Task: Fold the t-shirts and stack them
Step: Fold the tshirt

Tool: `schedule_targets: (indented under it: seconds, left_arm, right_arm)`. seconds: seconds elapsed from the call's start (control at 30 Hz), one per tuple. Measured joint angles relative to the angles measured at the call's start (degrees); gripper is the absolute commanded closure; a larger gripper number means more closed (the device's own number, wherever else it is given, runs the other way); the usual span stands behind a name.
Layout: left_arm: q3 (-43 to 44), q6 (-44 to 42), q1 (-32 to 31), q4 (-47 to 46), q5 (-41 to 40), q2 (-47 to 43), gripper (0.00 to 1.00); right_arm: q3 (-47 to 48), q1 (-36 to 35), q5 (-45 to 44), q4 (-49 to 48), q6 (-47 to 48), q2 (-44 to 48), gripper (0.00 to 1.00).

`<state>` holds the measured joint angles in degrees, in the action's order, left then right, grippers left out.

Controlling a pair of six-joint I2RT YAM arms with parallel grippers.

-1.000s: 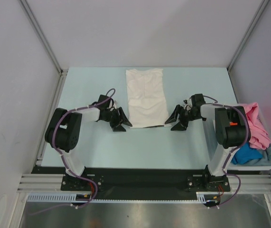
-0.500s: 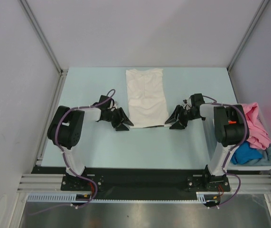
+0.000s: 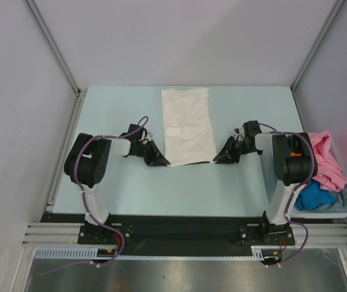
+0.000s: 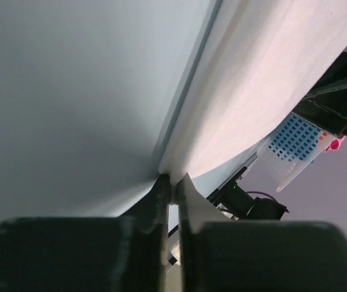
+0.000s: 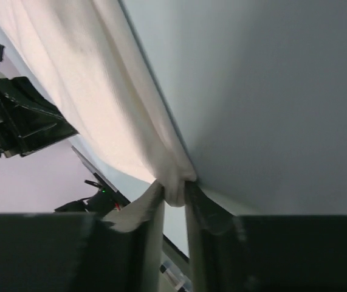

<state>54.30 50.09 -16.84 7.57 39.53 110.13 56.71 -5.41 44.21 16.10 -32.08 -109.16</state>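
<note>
A shirt [image 3: 188, 125] lies mid-frame on the table [image 3: 118, 188], left gripper [image 3: 161, 163] at its lower left corner, right gripper [image 3: 217, 160] at its lower right; a bin [image 3: 343, 213] at the right edge.

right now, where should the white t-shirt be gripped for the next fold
At its two near corners, one on each side. The white t-shirt lies flat as a narrow lengthwise strip, so bring the left gripper in from the left and the right gripper from the right, fingers pinching the thin hem edge.
</note>
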Motion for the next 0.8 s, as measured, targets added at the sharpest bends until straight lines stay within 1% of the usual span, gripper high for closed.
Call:
schedule_targets:
  seconds: [0.03,0.07,0.23,0.37,0.6,0.8]
  left_arm:
    - [0.0,-0.1,0.0,-0.2,0.2,0.0,1.00]
    - [0.0,-0.1,0.0,-0.2,0.3,0.1,1.00]
    - [-1.0,-0.2,0.1,-1.9,0.9,0.0,1.00]
    - [-3.6,-0.3,0.1,-4.6,0.8,-1.3,1.00]
    - [-11.2,-0.7,0.0,-7.1,-0.1,-7.0,1.00]
    - [-17.4,-1.2,-1.4,-7.0,-2.3,-13.2,1.00]
  right_arm:
    - [0.0,0.0,-0.4,-0.2,0.0,-0.2,0.84]
    - [0.0,0.0,-0.7,-0.2,0.1,-0.3,1.00]
    - [-0.5,-0.4,-1.5,-0.7,0.7,-0.3,1.00]
    - [-4.7,-1.2,-1.8,-4.1,0.5,2.4,1.00]
    - [-13.4,-3.1,-1.7,-7.2,-0.4,8.5,1.00]
    - [-18.4,-3.6,-4.1,-6.1,-0.1,14.4,1.00]
